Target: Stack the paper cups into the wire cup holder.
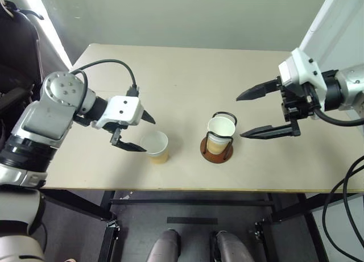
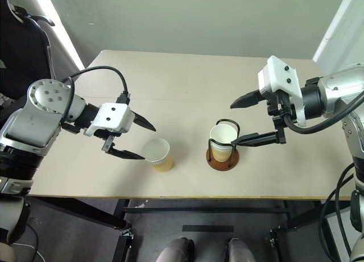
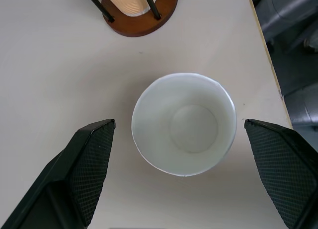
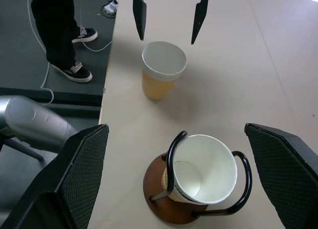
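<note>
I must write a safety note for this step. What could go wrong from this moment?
1. The loose paper cup stands near the front edge of the table. If the open left gripper pushes it instead of closing around it, it may tip or fall off.
2. The cup in the wire cup holder stands upright, but the next cup may jam on its rim.
3. The open right gripper hangs close to the holder and may knock it.

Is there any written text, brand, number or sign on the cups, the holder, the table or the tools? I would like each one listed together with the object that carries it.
None: no readable text in these pictures.
Loose paper cup: plain tan outside, white inside.
Cup in the wire cup holder: no print visible.
Table: bare.
Left tool and right tool: no markings visible.
</note>
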